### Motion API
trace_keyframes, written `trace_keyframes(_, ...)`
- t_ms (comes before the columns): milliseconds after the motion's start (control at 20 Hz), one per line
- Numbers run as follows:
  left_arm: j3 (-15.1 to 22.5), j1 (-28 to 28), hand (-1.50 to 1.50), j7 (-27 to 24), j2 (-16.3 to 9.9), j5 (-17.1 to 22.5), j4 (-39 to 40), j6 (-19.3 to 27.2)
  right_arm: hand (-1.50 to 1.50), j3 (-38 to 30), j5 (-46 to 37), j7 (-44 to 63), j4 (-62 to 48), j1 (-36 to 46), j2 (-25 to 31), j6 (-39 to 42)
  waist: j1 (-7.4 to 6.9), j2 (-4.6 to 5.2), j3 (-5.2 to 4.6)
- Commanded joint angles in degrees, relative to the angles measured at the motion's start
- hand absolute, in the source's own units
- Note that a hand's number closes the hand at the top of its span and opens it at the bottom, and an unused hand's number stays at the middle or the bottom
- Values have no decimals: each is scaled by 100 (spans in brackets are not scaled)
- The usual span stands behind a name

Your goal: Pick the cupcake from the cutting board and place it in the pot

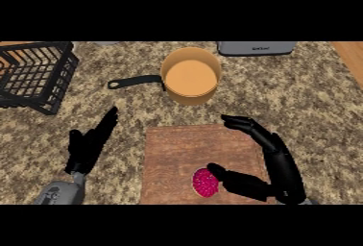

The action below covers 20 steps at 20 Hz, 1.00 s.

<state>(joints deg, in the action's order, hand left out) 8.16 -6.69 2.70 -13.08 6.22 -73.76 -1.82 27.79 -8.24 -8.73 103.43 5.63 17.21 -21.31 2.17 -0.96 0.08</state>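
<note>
On the cutting board (184,158) sits one pink cupcake (205,182), the right hand (273,166) open beside it. One orange pot (190,77) stands beyond. Left hand (89,146) rests open; the grey appliance's (257,47) label is unreadable.

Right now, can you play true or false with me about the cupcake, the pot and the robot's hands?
1. The cupcake is sitting on the cutting board. True.
2. The cupcake is already inside the pot. False: the pot shows nothing inside, and the cupcake is on the board's near part.
3. The right hand is open beside the cupcake, with its thumb close to it. True.
4. The left hand is holding the pot's handle. False: it is open over the counter, left of the board, far from the handle.
5. The black wire basket is on the right side of the counter. False: it is at the far left.
</note>
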Motion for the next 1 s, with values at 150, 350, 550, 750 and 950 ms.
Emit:
trace_keyframes(150,37,59,0,335,35,96,-171,-246,-150,1189,-1364,563,2012,-1383,100,-542,-132,71,-14)
trace_keyframes(350,66,25,0,600,51,76,-329,-120,-150,1002,-1519,2679,2396,-1011,648,359,-122,64,-26)
trace_keyframes(550,207,140,0,386,99,-85,-395,-159,-150,816,-1399,4528,2900,-269,296,972,-236,91,-25)
trace_keyframes(750,166,100,0,750,117,-29,-668,-144,-150,823,-1083,5311,2595,-27,-56,1261,-260,94,-13)
trace_keyframes(950,136,141,0,621,196,-55,-588,-127,-150,1012,-809,5435,1619,275,-370,1557,-297,106,-10)
